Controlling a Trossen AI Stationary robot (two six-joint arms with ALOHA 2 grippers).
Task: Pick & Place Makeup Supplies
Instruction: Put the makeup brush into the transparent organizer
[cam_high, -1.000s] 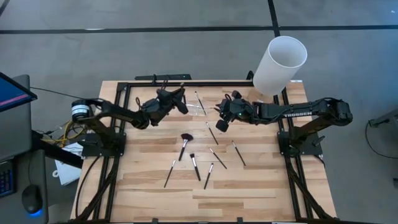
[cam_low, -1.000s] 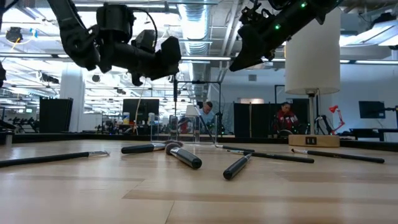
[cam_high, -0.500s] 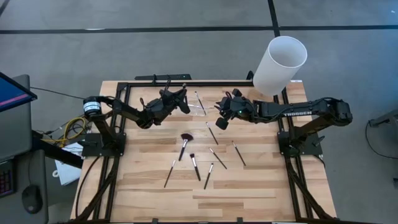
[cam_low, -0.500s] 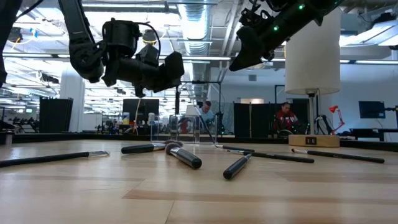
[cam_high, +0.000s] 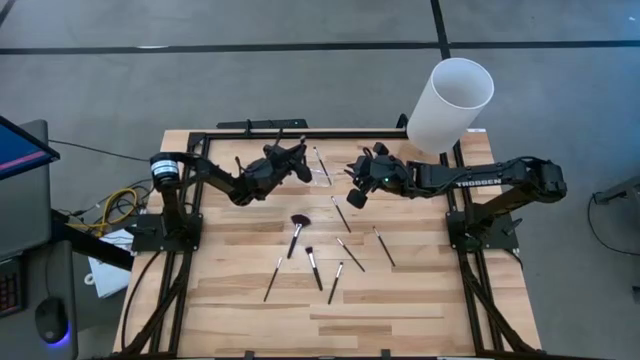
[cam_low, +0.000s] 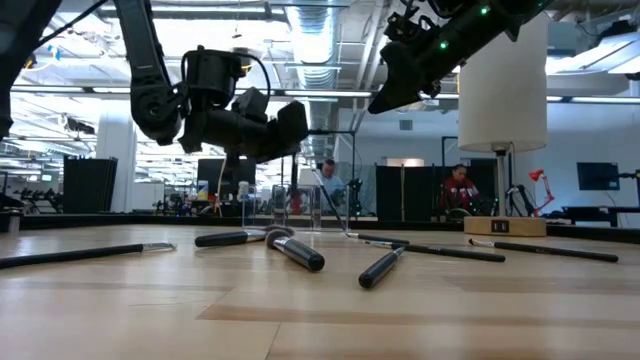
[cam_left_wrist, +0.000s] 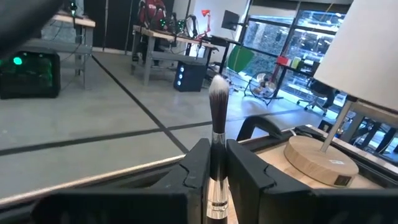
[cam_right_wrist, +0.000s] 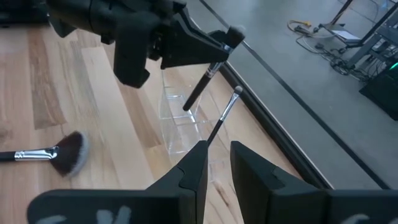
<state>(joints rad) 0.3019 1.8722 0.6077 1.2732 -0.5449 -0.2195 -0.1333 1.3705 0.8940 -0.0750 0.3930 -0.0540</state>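
My left gripper (cam_high: 300, 165) hangs above the table's far middle, shut on a slim black makeup brush (cam_right_wrist: 210, 67) just over the small clear holder (cam_right_wrist: 180, 124). One thin brush (cam_right_wrist: 225, 112) leans in that holder with its tip up. My right gripper (cam_right_wrist: 215, 155) hovers to the holder's right, fingers a narrow gap apart with nothing between them. Several more makeup brushes lie flat on the wood, among them a fan-headed one (cam_high: 297, 232) and thin ones (cam_high: 313, 268), (cam_high: 384, 246). My left gripper pinches the brush between its two fingers on the metal collar (cam_left_wrist: 217, 183) just under the bristle head (cam_left_wrist: 217, 93). The fingers come in level from the table's left and lie across the brush. The brush is lifted clear and tilted, bristles up, handle end (cam_right_wrist: 188, 102) hanging below toward the holder.
A tall white cylinder (cam_high: 452, 105) stands on a round wooden foot (cam_left_wrist: 320, 162) at the far right corner. A black frame (cam_high: 250, 133) borders the table's far edge and sides. Bare wood (cam_high: 330, 320) lies along the near part of the table.
My left gripper has sunk and gone toward the table's right edge, closer to the clear holder, carrying the brush along in the same hold.
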